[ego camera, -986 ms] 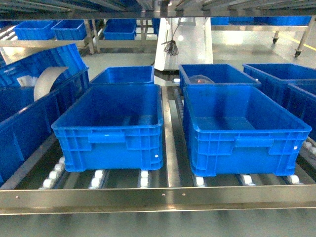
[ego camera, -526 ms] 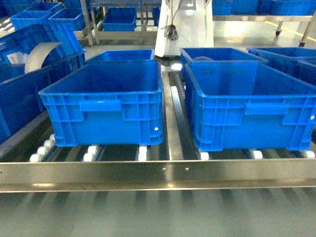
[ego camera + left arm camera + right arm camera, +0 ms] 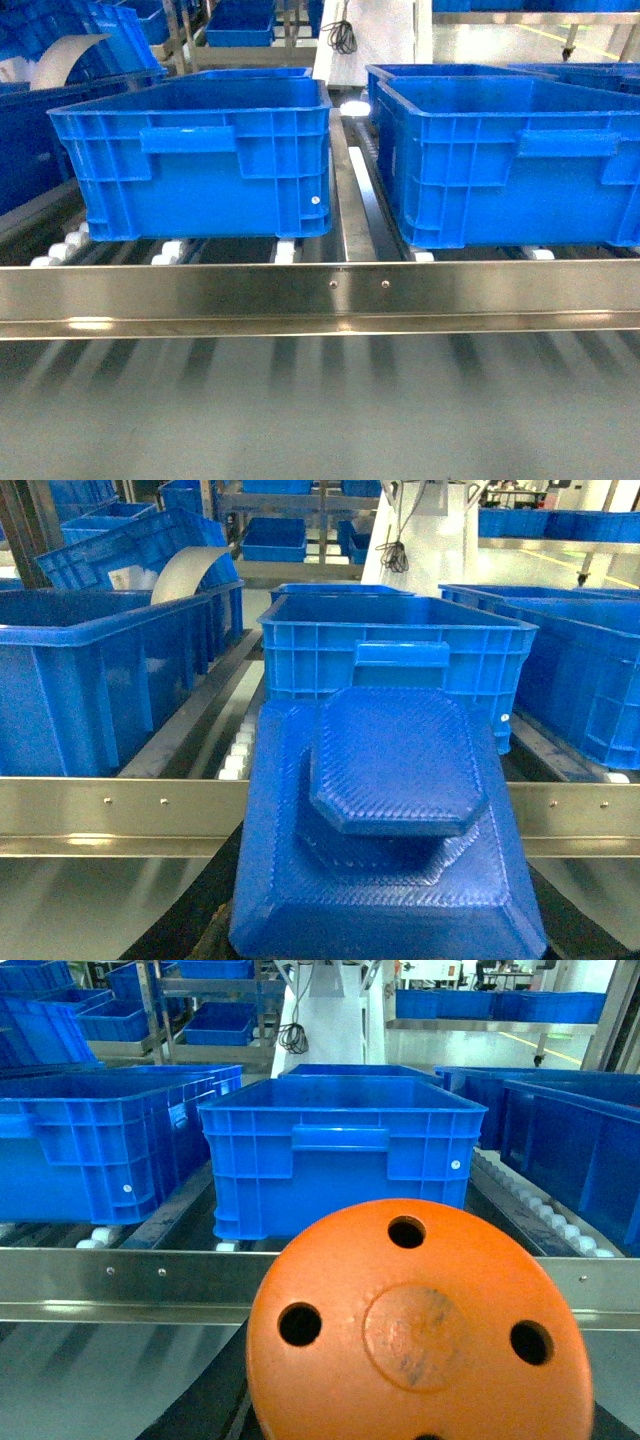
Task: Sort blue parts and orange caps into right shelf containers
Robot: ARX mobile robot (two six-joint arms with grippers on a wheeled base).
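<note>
Two containers stand side by side on the shelf rollers, the left crate (image 3: 200,160) and the right crate (image 3: 510,160). Neither gripper shows in the head view. In the left wrist view a blue part (image 3: 395,810), a stepped textured block with an octagonal top, fills the lower frame in front of a crate (image 3: 400,640). It hides the left jaws, and only a dark bit of finger (image 3: 222,932) shows. In the right wrist view an orange cap (image 3: 420,1330), a disc with round holes, covers the right jaws, before another crate (image 3: 340,1140).
A steel front rail (image 3: 320,295) runs across below the crates, with white rollers (image 3: 285,250) behind it and a steel divider (image 3: 352,210) between the two lanes. More blue crates (image 3: 90,680) stand to the left, one holding a curved white sheet (image 3: 190,570).
The head view has dropped lower and nearer the shelf. The crates, seen from above before, now show their front walls, and the steel rail has risen in the frame.
</note>
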